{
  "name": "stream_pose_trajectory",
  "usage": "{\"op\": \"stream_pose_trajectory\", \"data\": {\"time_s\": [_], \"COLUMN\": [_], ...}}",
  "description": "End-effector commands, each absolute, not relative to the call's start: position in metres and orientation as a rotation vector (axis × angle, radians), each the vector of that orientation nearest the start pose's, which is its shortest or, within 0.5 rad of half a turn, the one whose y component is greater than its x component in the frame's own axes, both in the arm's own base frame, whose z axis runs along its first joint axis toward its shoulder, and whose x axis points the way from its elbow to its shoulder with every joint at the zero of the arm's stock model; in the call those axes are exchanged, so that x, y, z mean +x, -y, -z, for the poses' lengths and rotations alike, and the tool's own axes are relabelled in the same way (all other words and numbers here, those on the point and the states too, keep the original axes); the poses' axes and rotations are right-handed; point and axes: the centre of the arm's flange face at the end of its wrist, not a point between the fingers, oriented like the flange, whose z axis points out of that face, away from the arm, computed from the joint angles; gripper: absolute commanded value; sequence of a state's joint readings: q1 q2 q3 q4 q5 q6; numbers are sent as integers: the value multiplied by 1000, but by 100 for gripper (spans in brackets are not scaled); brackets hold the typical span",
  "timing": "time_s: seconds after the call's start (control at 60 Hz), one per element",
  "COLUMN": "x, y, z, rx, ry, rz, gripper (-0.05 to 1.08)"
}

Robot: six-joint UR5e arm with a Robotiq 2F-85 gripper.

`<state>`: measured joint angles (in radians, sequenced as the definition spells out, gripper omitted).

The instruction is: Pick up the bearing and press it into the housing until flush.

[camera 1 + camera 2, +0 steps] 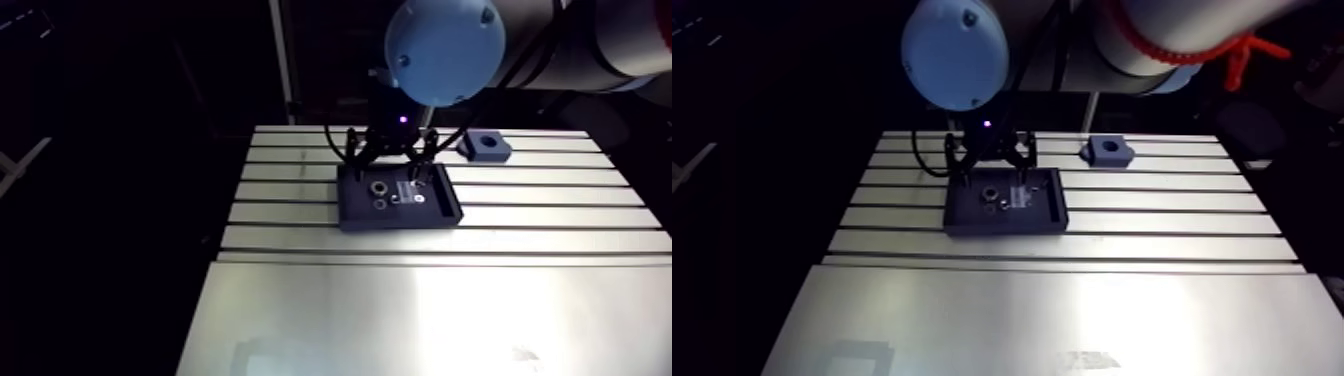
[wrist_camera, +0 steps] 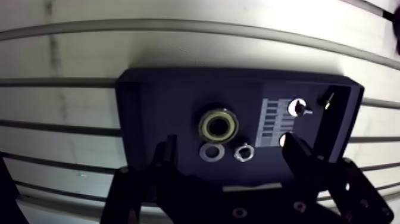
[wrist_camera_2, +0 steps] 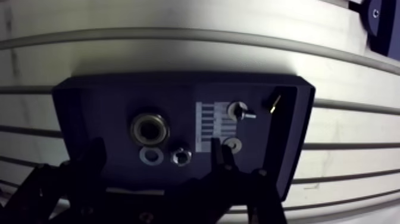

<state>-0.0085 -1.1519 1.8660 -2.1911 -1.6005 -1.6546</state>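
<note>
The hand hovers over a dark tray with its two fingers spread wide and nothing between them, so it is open and empty. In the wrist view the bearing lies flat on the tray floor ahead of the fingers, roughly on the line between them. A flat washer and a small nut lie just beside it, on the side nearer the hand. Further across are a pale label, two small round bright parts whose kind is hard to tell, and a narrow side compartment holding a small pin. In the arm view the housing, a dark block with a round hole, sits on the tabletop to the right of the tray, well apart from it and toward the far edge. By these pictures no step of the task is done: the bearing is not gripped and the housing's hole looks empty. Lowering, closing, lifting, carrying across, lining up and pressing flush all remain. Room looks tight around the bearing, because the washer and nut crowd one side and the tray's raised walls bound the descent. The slotted tabletop between tray and housing appears bare, which would give a free path across, though the housing's place near the far edge leaves less margin there.
</note>
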Motion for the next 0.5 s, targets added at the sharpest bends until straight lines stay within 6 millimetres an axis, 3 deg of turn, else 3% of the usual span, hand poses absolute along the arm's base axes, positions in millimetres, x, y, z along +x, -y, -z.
{"op": "stream_pose_trajectory", "data": {"time_s": [0.017, 0.5], "x": [-560, -560], "y": [130, 132], "z": [-182, -175], "rx": [-120, -122], "ry": [-3039, -3031], "rz": [-40, -39], "gripper": [11, 26]}}
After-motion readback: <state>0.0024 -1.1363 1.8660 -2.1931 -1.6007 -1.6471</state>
